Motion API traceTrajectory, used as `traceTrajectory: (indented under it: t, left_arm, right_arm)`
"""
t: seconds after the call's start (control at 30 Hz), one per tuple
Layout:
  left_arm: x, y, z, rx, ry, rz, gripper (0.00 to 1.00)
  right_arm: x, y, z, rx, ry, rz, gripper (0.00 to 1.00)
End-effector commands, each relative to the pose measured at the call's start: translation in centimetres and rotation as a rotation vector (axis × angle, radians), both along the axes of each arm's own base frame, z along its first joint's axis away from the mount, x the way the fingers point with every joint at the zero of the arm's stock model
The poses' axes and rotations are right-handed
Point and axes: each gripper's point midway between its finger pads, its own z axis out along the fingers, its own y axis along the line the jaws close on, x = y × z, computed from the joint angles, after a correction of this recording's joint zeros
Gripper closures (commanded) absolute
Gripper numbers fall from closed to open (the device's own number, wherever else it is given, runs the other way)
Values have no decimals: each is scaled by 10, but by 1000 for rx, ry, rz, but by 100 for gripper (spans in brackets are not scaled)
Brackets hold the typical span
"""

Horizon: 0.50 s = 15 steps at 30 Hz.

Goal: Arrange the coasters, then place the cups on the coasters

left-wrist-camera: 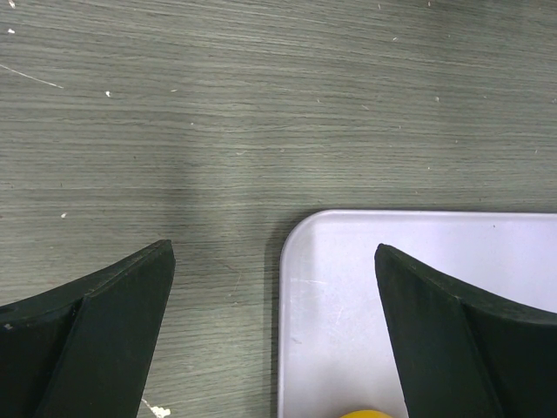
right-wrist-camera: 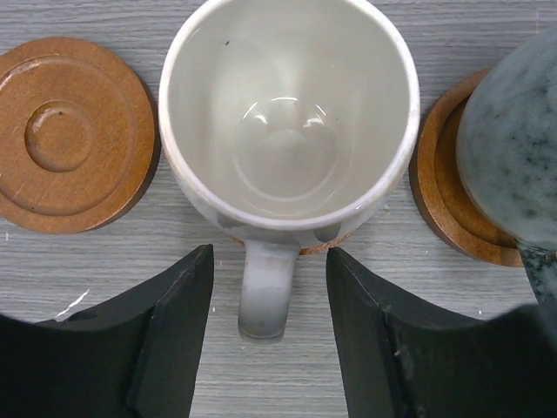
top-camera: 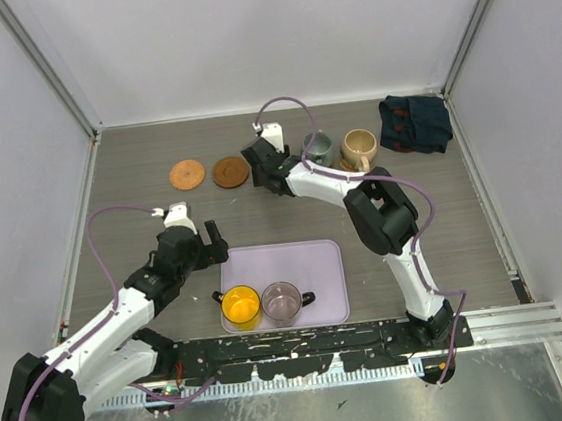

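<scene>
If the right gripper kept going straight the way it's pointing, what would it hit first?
The white cup. Its handle sits between the open jaws of the right gripper, so pushing straight on would probably bring it against the cup's wall first.

Far side, left to right, I see the outer coaster (top-camera: pixel 187 173), the second coaster (top-camera: pixel 231 171) just beside it, then the first cup (right-wrist-camera: pixel 287 113), the middle cup (top-camera: pixel 317 149) and the end cup (top-camera: pixel 359 149), each on its own coaster. The folded cloth (top-camera: pixel 415 123) lies right of them. Nearer me, the tray (top-camera: pixel 316 257) holds the left cup (top-camera: pixel 241 305) and the glass cup (top-camera: pixel 281 299) side by side.
</scene>
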Motion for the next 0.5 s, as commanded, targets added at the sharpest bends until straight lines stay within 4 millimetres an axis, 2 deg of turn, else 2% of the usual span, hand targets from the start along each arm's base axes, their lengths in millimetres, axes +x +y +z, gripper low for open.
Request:
traceTrajectory:
  t: [0.0, 0.23, 0.47]
  left_arm:
    - [10, -8, 20, -49, -66, 0, 1]
    - [8, -8, 22, -57, -70, 0, 1]
    - [5, -7, 23, -67, -70, 2, 1]
  right_arm:
    - [9, 12, 49, 70, -110, -12, 40]
    - [-1, 9, 54, 65, -114, -16, 39]
    - [-21, -1, 60, 55, -120, -23, 39]
